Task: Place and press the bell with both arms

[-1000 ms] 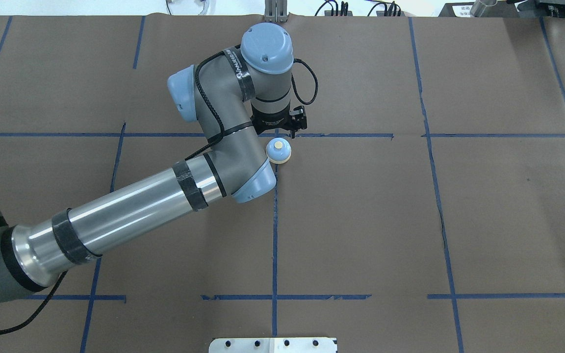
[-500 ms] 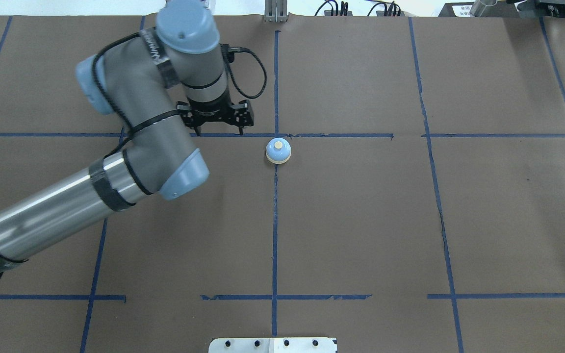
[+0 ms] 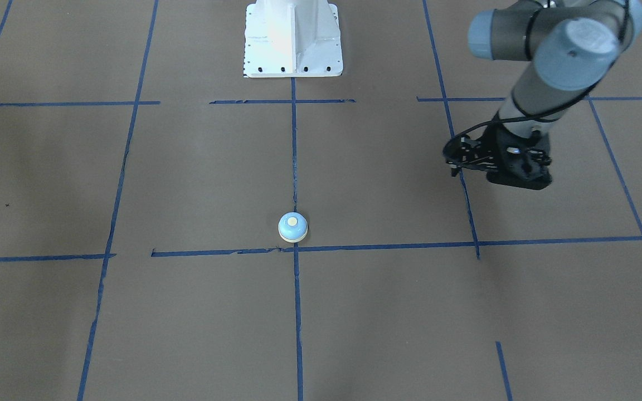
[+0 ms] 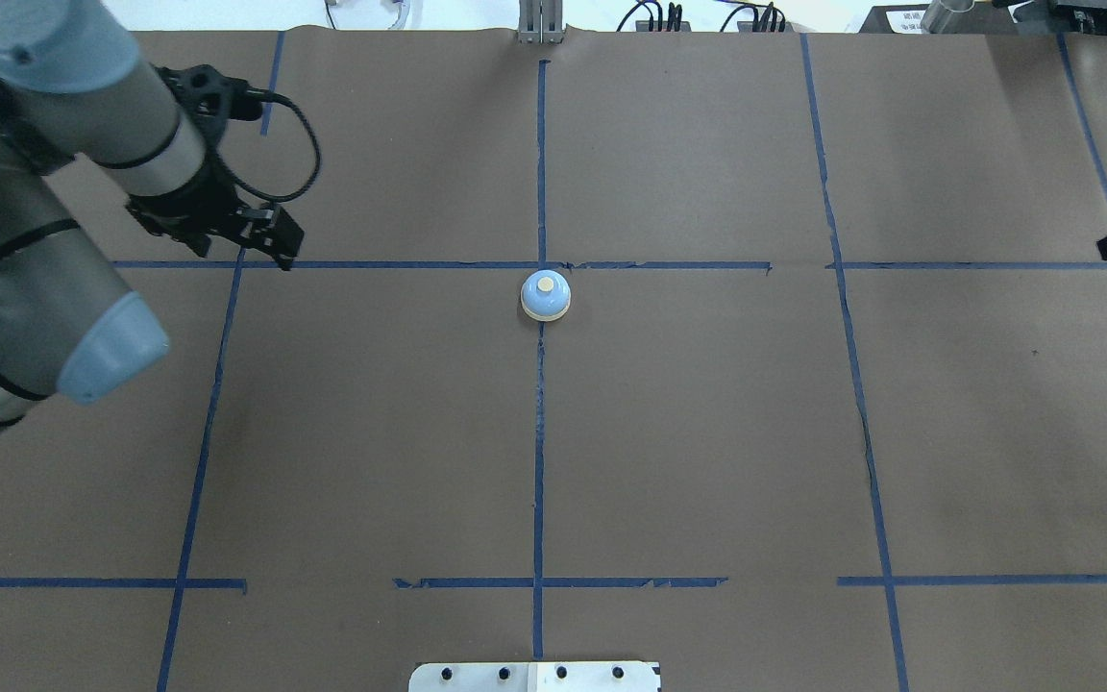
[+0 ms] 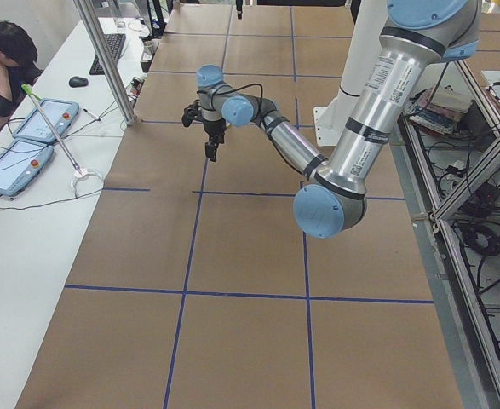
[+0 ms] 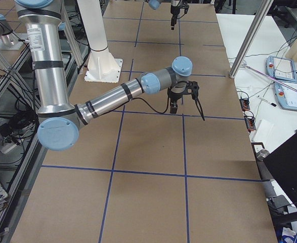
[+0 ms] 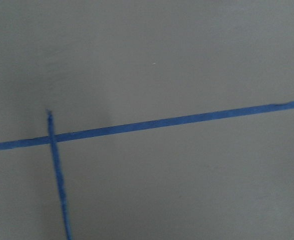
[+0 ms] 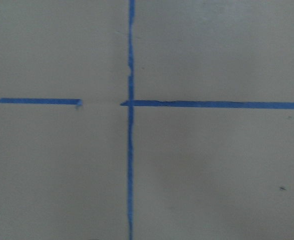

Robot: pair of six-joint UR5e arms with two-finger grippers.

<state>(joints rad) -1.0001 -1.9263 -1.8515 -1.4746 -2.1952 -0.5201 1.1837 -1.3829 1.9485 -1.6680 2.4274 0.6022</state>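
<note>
Well left of the bell [image 4: 545, 295], the left hand [image 4: 238, 242] hangs tilted above the table, opened wide

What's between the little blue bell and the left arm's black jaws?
Nothing: overhead, only brown paper and a blue tape line separate the bell from the left arm.

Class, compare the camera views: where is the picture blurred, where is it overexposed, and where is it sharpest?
Left wrist-mounted view: soft throughout, and the blue tape line has fuzzy edges. Exterior front-facing view: the white pedestal is washed out by glare, its surface detail lost. Overhead exterior view: the sharpest, with the bell crisp under even light and hardly any shadow.
</note>
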